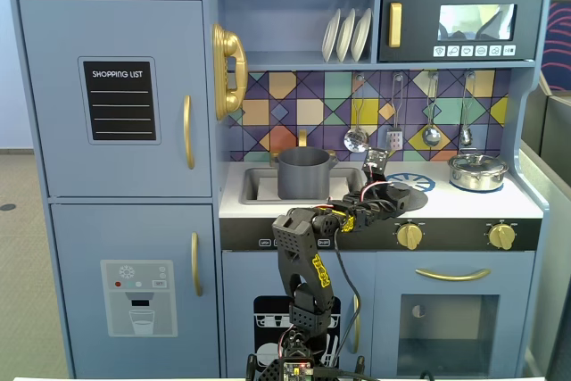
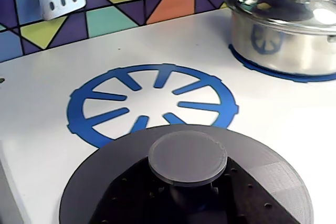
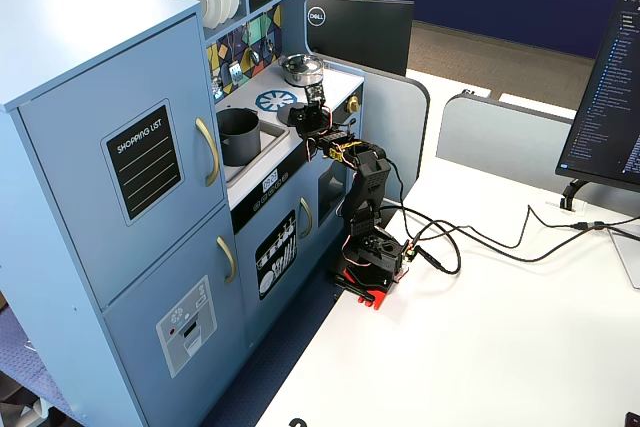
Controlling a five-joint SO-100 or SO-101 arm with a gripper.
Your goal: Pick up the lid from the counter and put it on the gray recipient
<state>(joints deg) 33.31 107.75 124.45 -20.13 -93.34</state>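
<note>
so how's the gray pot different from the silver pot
The gray pot is matte dark gray; the silver pot is shiny metal. The gray pot is taller and stands open in the sink recess at the left of this fixed view, while the silver pot is low and wide, has a lid on it, and stands on the right burner ring. Both are round, upright pots on the toy kitchen's counter.

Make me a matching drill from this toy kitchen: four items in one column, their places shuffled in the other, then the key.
1. matte dark-gray disc lid
2. matte dark-gray cylindrical pot
3. shiny silver lidded pot
4. white plates

A. upper shelf
B. in the sink
C. right-hand burner
D. counter, partly over the left blue burner ring, at the gripper

Pairs: 1-D, 2-B, 3-C, 4-A
</note>
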